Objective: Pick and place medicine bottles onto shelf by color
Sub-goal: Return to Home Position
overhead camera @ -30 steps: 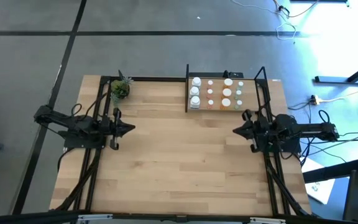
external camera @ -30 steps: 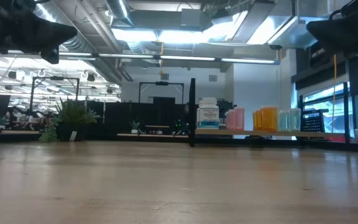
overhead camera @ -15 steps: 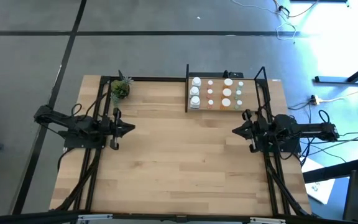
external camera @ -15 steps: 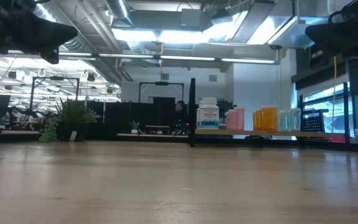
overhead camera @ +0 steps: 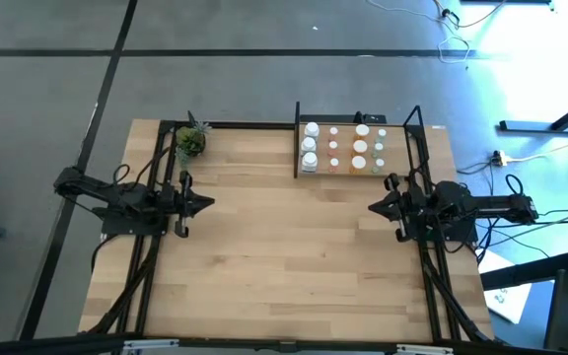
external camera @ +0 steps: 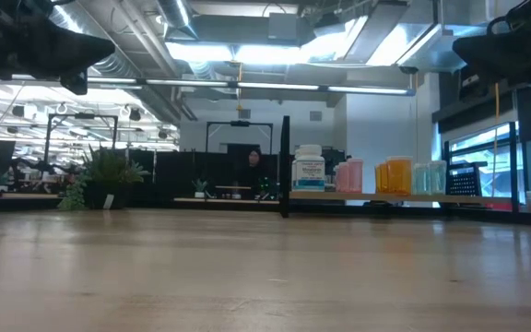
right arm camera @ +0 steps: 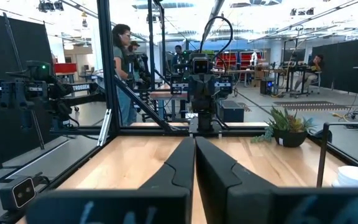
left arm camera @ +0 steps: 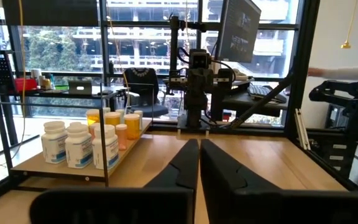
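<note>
The shelf (overhead camera: 346, 174), a light board between black posts, stands at the table's far right. On it the medicine bottles stand upright in rows: white ones (overhead camera: 310, 145) at its left, then pinkish, orange (overhead camera: 359, 163) and pale green ones (overhead camera: 380, 158). The low view shows them as white (external camera: 309, 169), pink (external camera: 348, 176), orange (external camera: 396, 175) and green (external camera: 429, 177). My left gripper (overhead camera: 211, 205) hovers shut over the table's left side, pointing level toward the middle. My right gripper (overhead camera: 371, 207) hovers shut at the right side, just near of the shelf. Neither holds anything.
A small potted plant (overhead camera: 190, 143) stands at the far left corner. Black frame rails run along both sides of the table (overhead camera: 284, 266), whose middle and near parts are bare wood. A person (right arm camera: 122, 68) stands in the room beyond the table.
</note>
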Controlling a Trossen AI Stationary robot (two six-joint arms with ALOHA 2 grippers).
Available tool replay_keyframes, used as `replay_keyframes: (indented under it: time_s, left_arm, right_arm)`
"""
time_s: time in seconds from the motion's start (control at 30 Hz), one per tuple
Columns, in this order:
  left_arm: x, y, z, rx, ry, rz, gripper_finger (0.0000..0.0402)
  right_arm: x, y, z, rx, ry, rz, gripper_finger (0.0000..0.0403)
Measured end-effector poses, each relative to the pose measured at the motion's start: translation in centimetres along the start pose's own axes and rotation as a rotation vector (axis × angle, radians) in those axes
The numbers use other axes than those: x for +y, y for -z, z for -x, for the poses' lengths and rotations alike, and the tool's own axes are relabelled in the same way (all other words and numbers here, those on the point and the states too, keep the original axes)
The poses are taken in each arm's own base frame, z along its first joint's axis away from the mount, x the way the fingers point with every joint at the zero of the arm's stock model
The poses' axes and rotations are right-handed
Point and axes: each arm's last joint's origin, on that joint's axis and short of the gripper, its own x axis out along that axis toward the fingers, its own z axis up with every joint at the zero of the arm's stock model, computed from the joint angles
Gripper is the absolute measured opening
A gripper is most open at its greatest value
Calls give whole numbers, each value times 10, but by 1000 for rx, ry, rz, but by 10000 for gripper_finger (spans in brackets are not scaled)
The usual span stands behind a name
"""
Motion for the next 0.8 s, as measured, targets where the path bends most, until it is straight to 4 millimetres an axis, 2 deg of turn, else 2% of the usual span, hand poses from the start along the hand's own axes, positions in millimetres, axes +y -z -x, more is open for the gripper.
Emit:
replay_keyframes:
  time_s: [0.27,0.8]
  left_arm:
    - [0,0,0,0,0,0,1]
    - [0,0,0,0,0,0,29]
  right_arm:
    - [0,0,0,0,0,0,18]
    - [0,0,0,0,0,0,18]
